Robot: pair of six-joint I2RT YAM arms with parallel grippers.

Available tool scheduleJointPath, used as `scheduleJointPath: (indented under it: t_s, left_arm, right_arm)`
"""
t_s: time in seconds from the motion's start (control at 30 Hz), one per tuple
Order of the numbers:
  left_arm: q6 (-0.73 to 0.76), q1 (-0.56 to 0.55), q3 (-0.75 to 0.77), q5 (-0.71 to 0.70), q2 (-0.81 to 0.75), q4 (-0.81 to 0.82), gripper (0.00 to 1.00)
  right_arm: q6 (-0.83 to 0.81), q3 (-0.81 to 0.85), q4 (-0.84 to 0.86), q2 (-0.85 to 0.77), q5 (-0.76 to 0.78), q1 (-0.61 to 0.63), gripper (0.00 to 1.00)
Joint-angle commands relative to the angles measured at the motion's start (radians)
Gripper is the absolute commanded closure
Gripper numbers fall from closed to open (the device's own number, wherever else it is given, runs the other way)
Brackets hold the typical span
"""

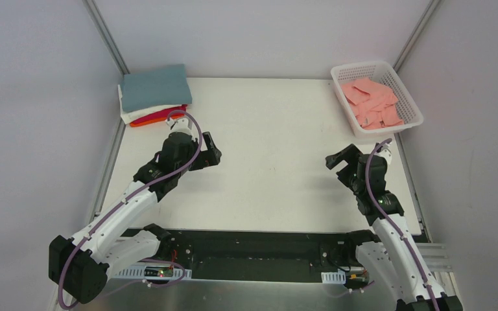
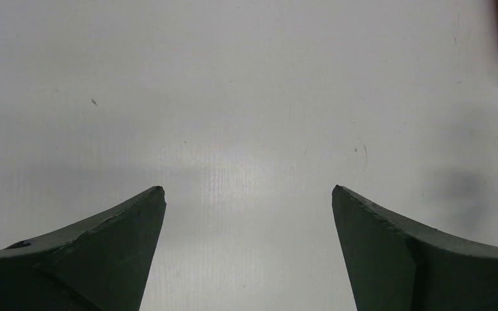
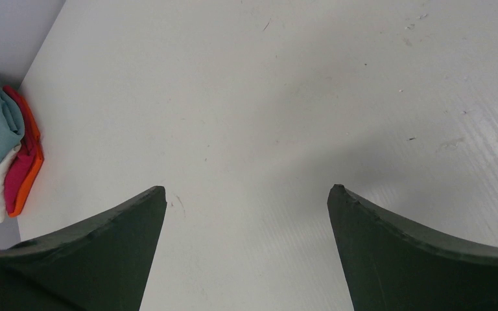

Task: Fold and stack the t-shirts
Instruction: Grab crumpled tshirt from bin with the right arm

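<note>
1. When the scene is taken from the top external camera, a stack of folded t-shirts (image 1: 154, 97) is seen at the eleven o'clock corner of the table (image 1: 272, 129). The grey-blue t-shirt (image 1: 157, 86) lies on top, with white, red and orange edges showing beneath. The salmon-pink t-shirt (image 1: 371, 102) is bunched inside the white lattice basket (image 1: 362, 67) at one o'clock. The left gripper (image 1: 213, 150) is held near the stack, at its five o'clock. The right gripper (image 1: 338, 159) is held at the basket's seven o'clock.
2. From the left wrist, the left gripper's jaws are seen spread wide, with only table surface between them. A basket corner is caught at one o'clock.
3. From the right wrist, the right gripper's jaws are likewise seen spread over bare table. The stack is seen at nine o'clock.
</note>
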Motion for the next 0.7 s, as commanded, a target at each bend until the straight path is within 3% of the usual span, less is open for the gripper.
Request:
scheduleJointPath:
  t_s: [0.0, 0.27, 0.43, 0.67]
  left_arm:
    - [0.019, 0.004, -0.018, -0.019, -0.019, 0.021, 0.00]
    - [0.028, 0.004, -0.035, -0.035, -0.011, 0.074, 0.00]
    - [0.047, 0.003, -0.030, -0.049, 0.011, 0.105, 0.00]
    - [0.058, 0.005, -0.029, -0.075, 0.052, 0.134, 0.00]
  right_arm:
    - [0.001, 0.029, 0.079, 0.025, -0.019, -0.004, 0.01]
    - [-0.052, 0.241, 0.090, 0.218, 0.070, -0.009, 0.01]
    - [-0.114, 0.565, -0.041, 0.499, 0.187, -0.083, 0.01]
    - [-0.144, 1.026, -0.243, 0.959, 0.179, -0.268, 0.01]
